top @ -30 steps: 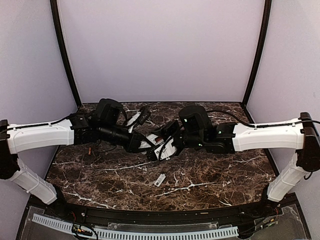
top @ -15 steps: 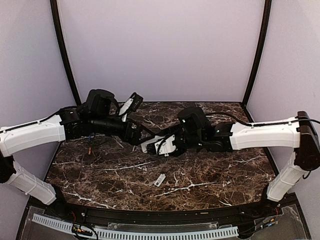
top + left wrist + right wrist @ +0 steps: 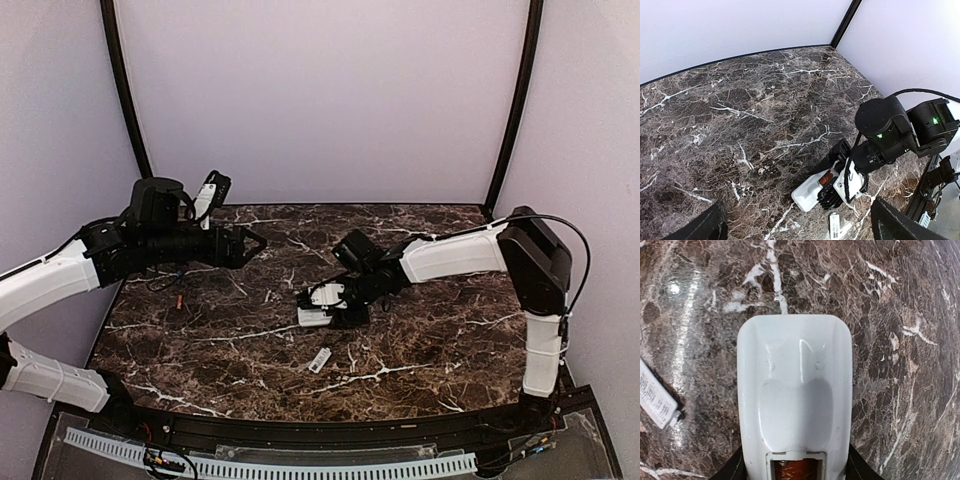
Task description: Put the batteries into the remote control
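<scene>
i count one remote, and my right gripper pinches it by its long sides, back up. it sits low near the middle of the table; i cannot tell whether it rests on the marble. its bay is open at the end nearest my right wrist, and one copper-coloured battery shows inside. my left gripper hangs well apart to the left, fingers spread wide, with nothing between them.

so i judge the loading is partly done: one cell looks seated and the bay is not yet closed. how many cells the bay takes, i cannot see.

the other counts: one flat white piece lies loose just in front of the remote, likely the bay's cover. one small orange thing lies near the left edge by a cable. it may be a second battery, but it is too small to tell.

next, my left arm needs to pick up something small lying flat on the marble, either that orange thing or the cover. that calls for a low, careful pinch. meanwhile my right must set the remote down on the table and let go of it.
</scene>
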You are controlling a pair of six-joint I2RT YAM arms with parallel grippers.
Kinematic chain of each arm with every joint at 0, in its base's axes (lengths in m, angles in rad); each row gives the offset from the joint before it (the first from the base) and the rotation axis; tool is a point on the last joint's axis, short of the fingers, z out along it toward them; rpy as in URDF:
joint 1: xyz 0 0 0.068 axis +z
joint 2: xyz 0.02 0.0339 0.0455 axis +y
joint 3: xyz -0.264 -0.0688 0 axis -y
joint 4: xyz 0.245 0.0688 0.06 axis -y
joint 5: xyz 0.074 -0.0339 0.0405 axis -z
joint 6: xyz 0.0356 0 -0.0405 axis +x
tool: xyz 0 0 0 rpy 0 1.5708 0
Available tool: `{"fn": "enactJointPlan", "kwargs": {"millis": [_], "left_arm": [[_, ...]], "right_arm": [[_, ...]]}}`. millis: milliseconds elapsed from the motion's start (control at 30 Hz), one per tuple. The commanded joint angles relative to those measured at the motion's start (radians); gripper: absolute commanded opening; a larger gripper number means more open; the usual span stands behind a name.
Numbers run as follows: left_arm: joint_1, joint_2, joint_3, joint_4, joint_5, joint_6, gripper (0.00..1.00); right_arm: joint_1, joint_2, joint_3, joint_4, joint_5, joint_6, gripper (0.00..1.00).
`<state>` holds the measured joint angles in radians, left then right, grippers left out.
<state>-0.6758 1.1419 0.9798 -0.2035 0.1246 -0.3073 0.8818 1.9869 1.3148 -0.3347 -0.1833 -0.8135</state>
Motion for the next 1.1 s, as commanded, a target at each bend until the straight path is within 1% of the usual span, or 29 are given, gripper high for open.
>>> {"fn": "enactJointPlan", "kwargs": {"millis": [0, 100, 167, 267, 400, 500, 767, 933, 1000, 1067], "left_arm": [[0.01, -0.027, -0.019, -0.035, -0.025, -0.012, 0.99], [0.012, -0.029, -0.023, -0.037, -0.028, -0.01, 0.99], [0.013, -0.031, -0.022, -0.038, -0.03, -0.008, 0.99], [0.015, -0.034, -0.017, -0.043, -0.032, -0.002, 0.99], [0.017, -0.044, -0.008, -0.055, -0.041, 0.009, 0.99], [0.016, -0.055, -0.003, -0.062, -0.048, 0.02, 0.99], [0.02, -0.057, 0.012, -0.087, -0.064, 0.037, 0.99], [0.033, -0.052, 0.025, -0.11, -0.079, 0.033, 0.99], [0.05, -0.035, 0.03, -0.131, -0.088, 0.014, 0.99], [0.09, -0.004, 0.039, -0.16, -0.088, -0.011, 0.99]], "right_arm": [[-0.018, 0.054, 0.085, -0.072, -0.01, 0.059, 0.2], [-0.018, 0.086, 0.108, -0.089, 0.002, 0.057, 0.24], [-0.018, 0.097, 0.109, -0.091, 0.007, 0.056, 0.29], [-0.018, 0.11, 0.119, -0.128, 0.004, 0.047, 0.4], [-0.018, 0.11, 0.122, -0.151, 0.012, 0.044, 0.59], [-0.018, 0.11, 0.136, -0.172, 0.009, 0.042, 0.66], [-0.019, 0.074, 0.185, -0.196, -0.037, 0.049, 0.71], [-0.028, -0.013, 0.215, -0.206, -0.048, 0.027, 0.75], [-0.038, -0.067, 0.221, -0.207, -0.062, 0.019, 0.76], [-0.052, -0.119, 0.208, -0.176, -0.091, 0.036, 0.77]]}}
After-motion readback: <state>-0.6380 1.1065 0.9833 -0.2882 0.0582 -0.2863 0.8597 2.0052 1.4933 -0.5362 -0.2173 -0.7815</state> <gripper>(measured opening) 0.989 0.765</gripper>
